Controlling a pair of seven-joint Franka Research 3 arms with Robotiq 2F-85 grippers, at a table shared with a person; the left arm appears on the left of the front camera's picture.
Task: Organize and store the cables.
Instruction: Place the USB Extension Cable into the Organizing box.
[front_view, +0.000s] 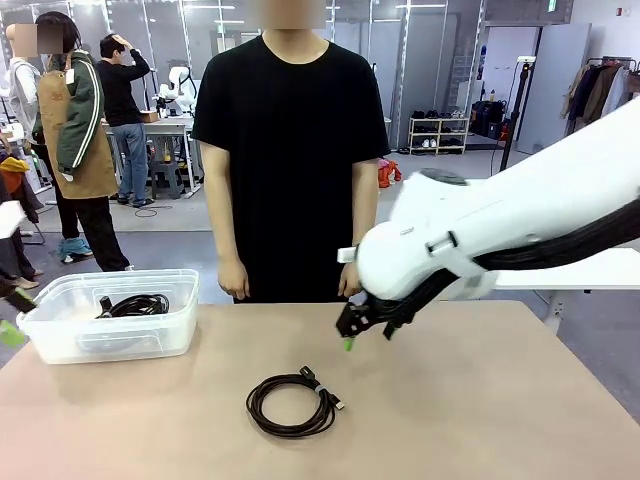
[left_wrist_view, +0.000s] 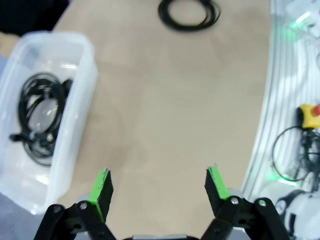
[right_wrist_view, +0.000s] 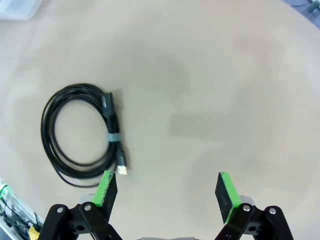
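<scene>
Front view shows the right gripper spread wide and empty above bare table, behind and to the right of the coiled cable, probably ready to grab it for the box.

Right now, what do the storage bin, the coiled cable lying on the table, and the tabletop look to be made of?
Bin: translucent plastic, slightly glossy; the cable inside shows through its walls. Coiled cable: black rubbery or plastic jacket, matte, with a metal plug tip and a grey band; the jacket could also be braided. Tabletop: smooth beige surface, probably laminate; no grain shows.
</scene>
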